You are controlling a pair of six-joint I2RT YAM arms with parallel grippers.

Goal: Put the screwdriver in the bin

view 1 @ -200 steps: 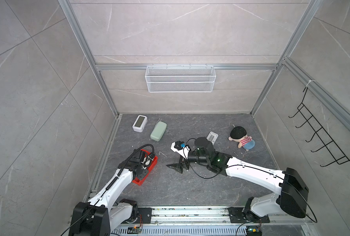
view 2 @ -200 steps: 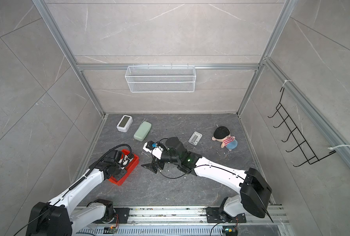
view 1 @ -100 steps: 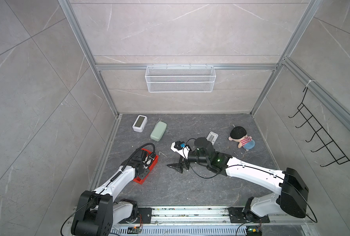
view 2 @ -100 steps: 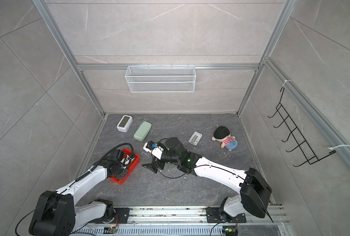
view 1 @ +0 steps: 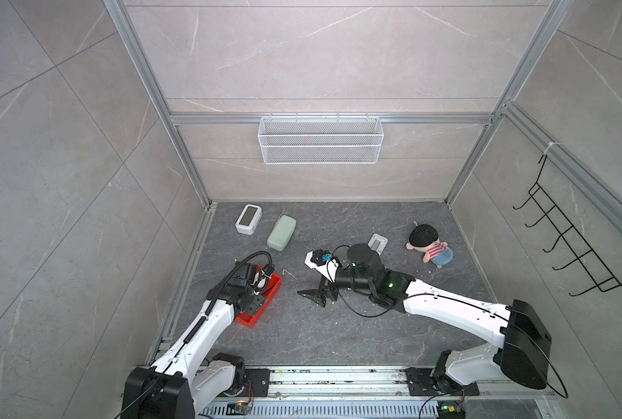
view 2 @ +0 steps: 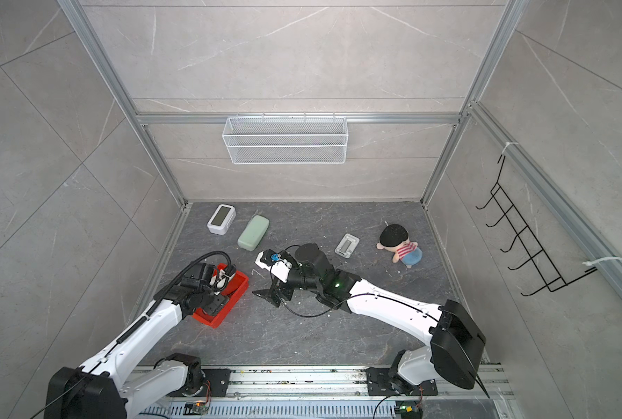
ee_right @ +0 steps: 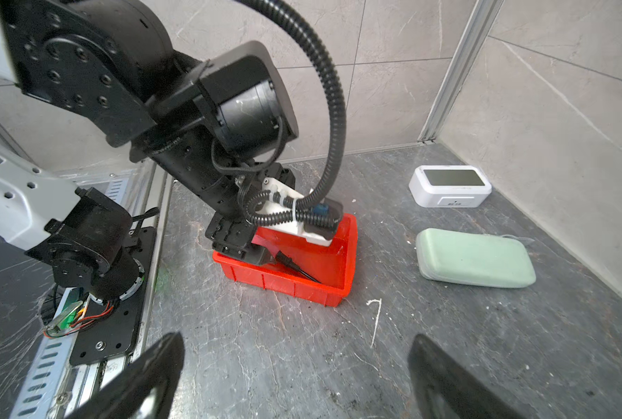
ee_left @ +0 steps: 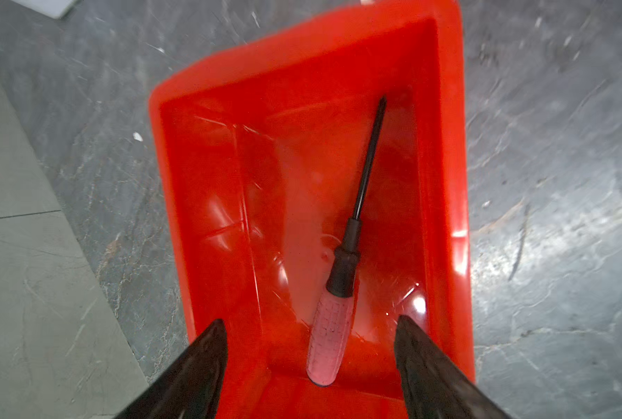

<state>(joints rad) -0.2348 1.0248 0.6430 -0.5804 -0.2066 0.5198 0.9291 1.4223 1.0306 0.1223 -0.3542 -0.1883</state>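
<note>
two sets stand wide apart and empty: on the surface [view 1: 320, 337] sits the bin [ee_left: 447, 181], so raise the left fingers [ee_left: 204, 362] straight out past its walls, right fingers [ee_right: 157, 366] idle, leaving the screwdriver [ee_left: 342, 268] inside, lengthwise along the bin, tip to the far wall, handle between those fingers.

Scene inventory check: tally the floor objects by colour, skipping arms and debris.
Red: 2, bin and red-handled screwdriver lying in it
White: 1, clock
Mint green: 1, case
Light grey: 1, small holder
Multicoloured: 1, doll
Total: 6
</note>
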